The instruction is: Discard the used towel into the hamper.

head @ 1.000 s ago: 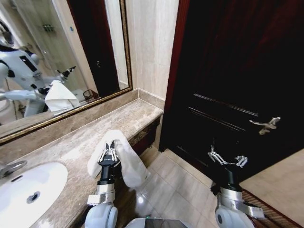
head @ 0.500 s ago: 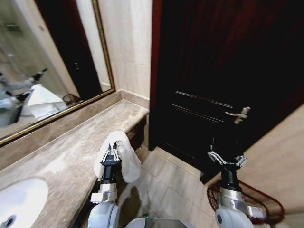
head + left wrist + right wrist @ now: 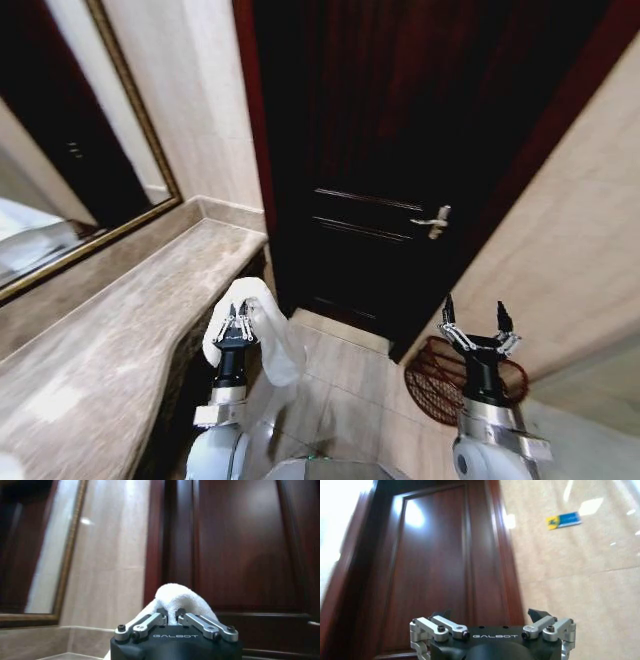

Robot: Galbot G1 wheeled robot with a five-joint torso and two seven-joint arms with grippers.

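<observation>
My left gripper (image 3: 238, 322) is shut on the white used towel (image 3: 262, 330), which drapes over and down its right side at the counter's end. In the left wrist view the towel (image 3: 177, 598) bulges up between the closed fingers of the gripper (image 3: 172, 614). The hamper (image 3: 440, 378), a dark reddish-brown open-weave basket, stands on the floor by the beige wall, partly behind my right gripper (image 3: 474, 333). That gripper is open and holds nothing; in the right wrist view the gripper (image 3: 490, 615) points at the door.
A marble counter (image 3: 110, 330) runs along my left under a gold-framed mirror (image 3: 60, 190). A dark wooden door (image 3: 400, 150) with a lever handle (image 3: 434, 223) is straight ahead. Tiled floor (image 3: 340, 400) lies between counter and hamper.
The view has swung right: the sink and part of the mirror have slid out on the left, and more of the hamper has come into sight. Both arms keep their pose, towel still held.
</observation>
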